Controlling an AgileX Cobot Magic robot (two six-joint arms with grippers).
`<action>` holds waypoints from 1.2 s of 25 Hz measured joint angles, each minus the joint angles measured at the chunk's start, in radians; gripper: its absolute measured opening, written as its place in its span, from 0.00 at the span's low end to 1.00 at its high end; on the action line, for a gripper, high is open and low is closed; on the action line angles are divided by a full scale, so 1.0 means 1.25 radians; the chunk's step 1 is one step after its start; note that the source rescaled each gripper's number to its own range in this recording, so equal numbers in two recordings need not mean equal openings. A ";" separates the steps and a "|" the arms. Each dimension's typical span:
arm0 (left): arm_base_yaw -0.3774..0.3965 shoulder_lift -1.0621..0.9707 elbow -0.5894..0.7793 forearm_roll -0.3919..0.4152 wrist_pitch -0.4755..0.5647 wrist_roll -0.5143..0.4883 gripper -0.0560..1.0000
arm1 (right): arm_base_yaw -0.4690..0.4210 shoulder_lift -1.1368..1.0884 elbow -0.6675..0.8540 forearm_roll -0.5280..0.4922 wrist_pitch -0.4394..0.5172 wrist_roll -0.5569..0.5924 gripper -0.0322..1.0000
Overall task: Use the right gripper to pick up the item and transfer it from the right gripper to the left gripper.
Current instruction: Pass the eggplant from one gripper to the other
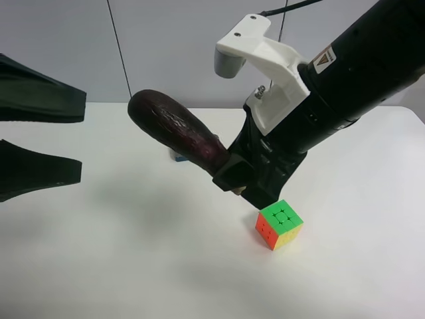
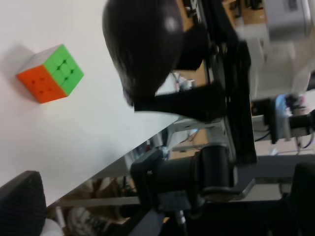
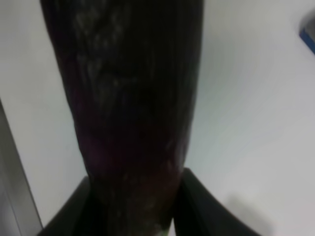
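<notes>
The item, a dark purple eggplant (image 1: 176, 129), hangs above the white table (image 1: 133, 266). The right gripper (image 1: 229, 174), on the arm at the exterior high view's right, is shut on its lower end. The eggplant's free rounded end points toward the left gripper (image 1: 82, 136). That gripper's two flat fingers stand wide open at that view's left edge, a short gap away from the eggplant. In the right wrist view the eggplant (image 3: 133, 98) fills the frame between two black fingers (image 3: 206, 209). The left wrist view looks at the eggplant's rounded end (image 2: 142, 49) head-on, with both left fingers (image 2: 19, 206) showing.
A multicoloured puzzle cube (image 1: 279, 224) sits on the table just below the right gripper, also visible as the cube (image 2: 49, 73) in the left wrist view. A small blue-edged block (image 1: 178, 157) lies on the table behind the eggplant. A thin cable (image 1: 119, 46) hangs at the back.
</notes>
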 joint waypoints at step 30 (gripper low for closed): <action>-0.025 0.205 -0.006 -0.162 -0.003 0.143 1.00 | 0.000 0.000 0.000 0.070 0.000 -0.069 0.03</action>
